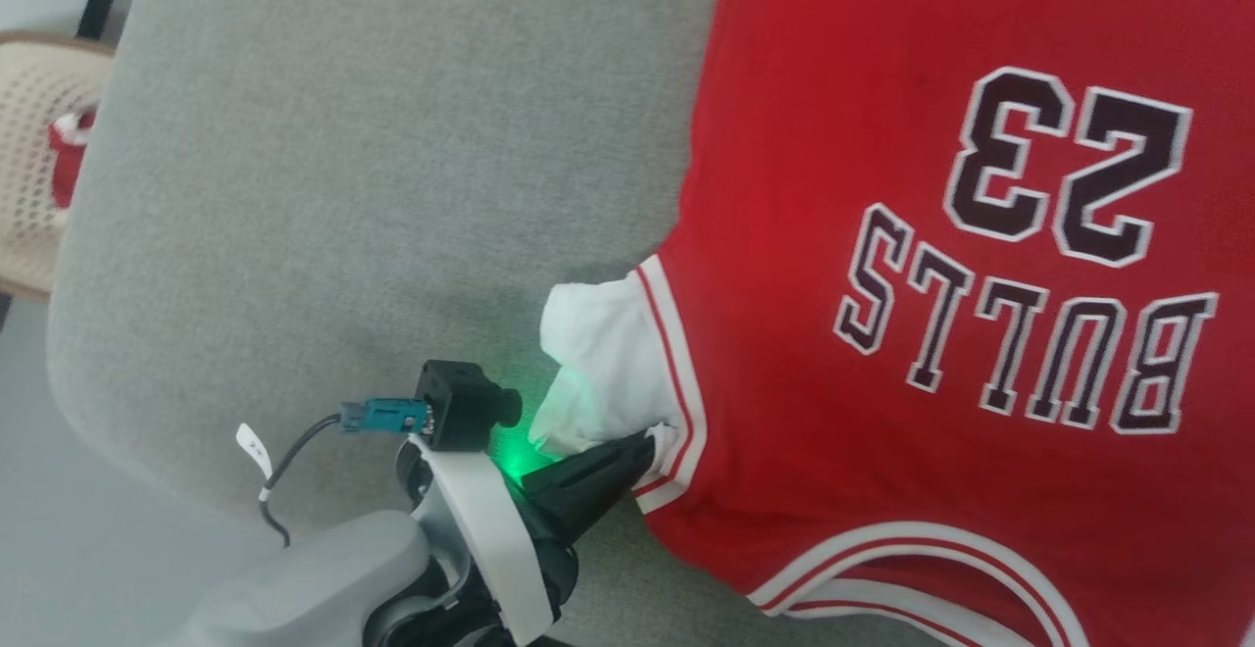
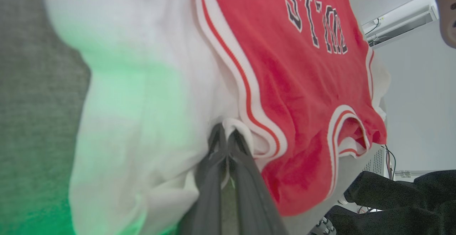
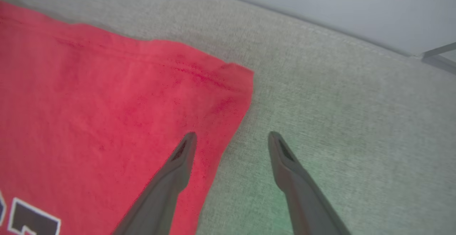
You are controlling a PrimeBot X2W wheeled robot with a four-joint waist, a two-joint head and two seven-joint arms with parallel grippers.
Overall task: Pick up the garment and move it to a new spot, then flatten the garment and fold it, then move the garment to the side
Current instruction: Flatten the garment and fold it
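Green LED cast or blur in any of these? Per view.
Head view: green glow on the sleeve by the left end effector; garment lettering sharp. Left wrist view: green wash over the sleeve, near fabric soft. Right wrist view: faint green tint on the cushion beside the right end effector, whole frame slightly blurred.

Count of things in view:

- Shirt (image 1: 882,88): one, red. It bears two digits and five letters.
- White sleeve (image 1: 608,363): one counted in the head view.
- Grippers: two, the left gripper (image 1: 642,446) and the right gripper (image 3: 231,139). Each has two dark fingers, four in all.
- Grey cushion (image 1: 392,186): one.
- Woven tan item (image 1: 34,118): one, with one red thing (image 1: 69,157) at it. Its kind cannot be told.
- Small black camera (image 1: 461,407): one.
- Cables (image 1: 294,441): several.
- Air conditioner (image 2: 402,19): one.
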